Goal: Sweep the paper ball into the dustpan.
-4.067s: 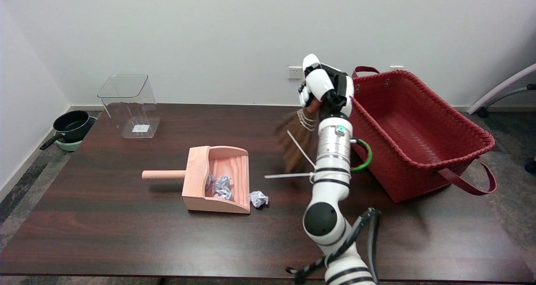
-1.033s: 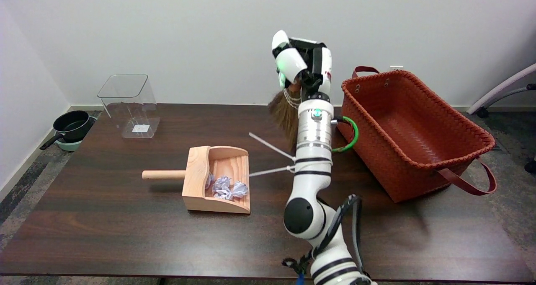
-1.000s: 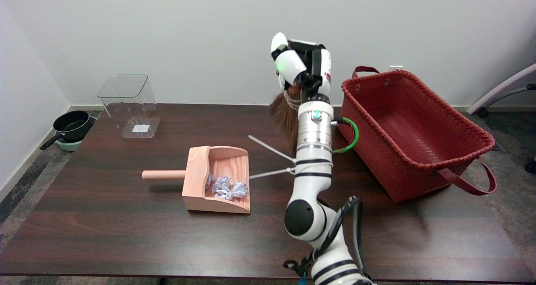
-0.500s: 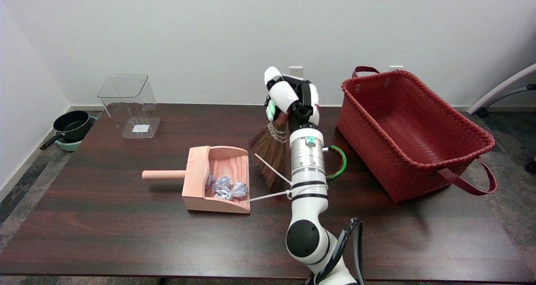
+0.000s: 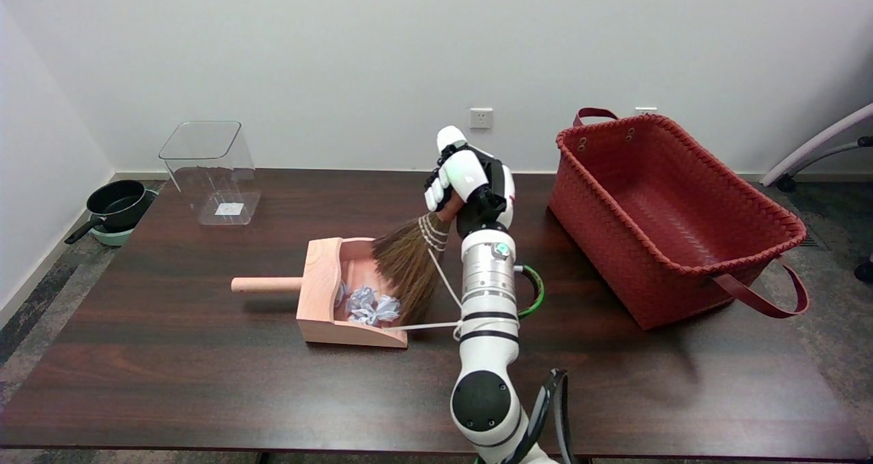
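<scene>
A wooden dustpan [image 5: 320,293] lies on the dark table with its round handle pointing left and its mouth facing right. Crumpled paper balls [image 5: 372,306] lie inside it, near the front lip. My right hand [image 5: 467,181] grips the handle of a small brown straw broom [image 5: 408,263]. The broom slants down to the left, and its bristles spread over the right side of the dustpan's mouth, right beside the paper balls. The hand is above and to the right of the dustpan.
A big red woven basket [image 5: 672,211] stands at the right of the table, close to my arm. A clear plastic bin [image 5: 211,174] stands at the back left. A black pan [image 5: 116,208] sits on the floor beyond the table's left edge.
The last paper ball went from the table into the dustpan. My hand rose with the broom, then came down and left, and the bristles now reach the dustpan's mouth.
</scene>
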Robot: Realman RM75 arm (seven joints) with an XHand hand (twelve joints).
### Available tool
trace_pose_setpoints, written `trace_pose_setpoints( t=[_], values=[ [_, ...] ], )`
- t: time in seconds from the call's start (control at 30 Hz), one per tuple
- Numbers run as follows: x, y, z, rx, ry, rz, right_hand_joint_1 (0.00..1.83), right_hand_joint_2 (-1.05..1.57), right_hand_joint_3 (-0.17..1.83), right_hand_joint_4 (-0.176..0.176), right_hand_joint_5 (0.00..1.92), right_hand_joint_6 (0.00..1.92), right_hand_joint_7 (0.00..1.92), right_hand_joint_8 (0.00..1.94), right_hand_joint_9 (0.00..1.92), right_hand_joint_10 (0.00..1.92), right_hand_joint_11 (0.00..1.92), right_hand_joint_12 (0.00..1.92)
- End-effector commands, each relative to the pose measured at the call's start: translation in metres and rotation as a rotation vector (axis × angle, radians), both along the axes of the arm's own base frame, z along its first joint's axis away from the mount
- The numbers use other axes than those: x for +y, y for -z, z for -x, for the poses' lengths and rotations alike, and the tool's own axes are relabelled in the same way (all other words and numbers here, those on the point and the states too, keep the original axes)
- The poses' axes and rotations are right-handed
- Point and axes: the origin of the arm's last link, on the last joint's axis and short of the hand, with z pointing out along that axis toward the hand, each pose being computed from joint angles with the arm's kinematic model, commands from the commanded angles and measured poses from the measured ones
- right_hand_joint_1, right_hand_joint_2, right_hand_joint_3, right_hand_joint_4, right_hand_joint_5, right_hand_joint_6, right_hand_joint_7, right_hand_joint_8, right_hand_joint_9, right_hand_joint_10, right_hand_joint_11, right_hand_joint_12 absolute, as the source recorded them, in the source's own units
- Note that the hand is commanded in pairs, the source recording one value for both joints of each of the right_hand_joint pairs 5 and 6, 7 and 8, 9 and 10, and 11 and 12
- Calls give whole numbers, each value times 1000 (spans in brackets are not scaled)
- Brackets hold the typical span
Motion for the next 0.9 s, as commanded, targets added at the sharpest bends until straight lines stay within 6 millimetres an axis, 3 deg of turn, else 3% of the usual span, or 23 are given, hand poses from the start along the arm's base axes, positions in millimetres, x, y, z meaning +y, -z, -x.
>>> trace_pose_setpoints(
  t=[0.03, 0.33, 0.4, 0.43, 0.47, 0.9],
  values=[
    [-8, 30, 13, -143, 2, -64, 937, 1571, 1506, 0, 1920, 1920, 1920, 1920, 1920, 1920, 1920, 1920],
    [-34, 51, 4, -170, -20, -173, 900, 1571, 1531, 0, 1920, 1920, 1920, 1920, 1920, 1920, 1920, 1920],
    [-36, 29, 0, -141, 17, -63, 897, 1571, 1540, 0, 1920, 1920, 1920, 1920, 1920, 1920, 1920, 1920],
    [-40, 56, 1, -192, -27, -214, 903, 1571, 1545, 0, 1920, 1920, 1920, 1920, 1920, 1920, 1920, 1920],
    [-41, 57, 0, -192, -29, -218, 899, 1571, 1549, 0, 1920, 1920, 1920, 1920, 1920, 1920, 1920, 1920],
    [-30, 28, -9, -187, -71, -127, 883, 1571, 1518, 0, 1920, 1920, 1920, 1920, 1920, 1920, 1920, 1920]
  ],
)
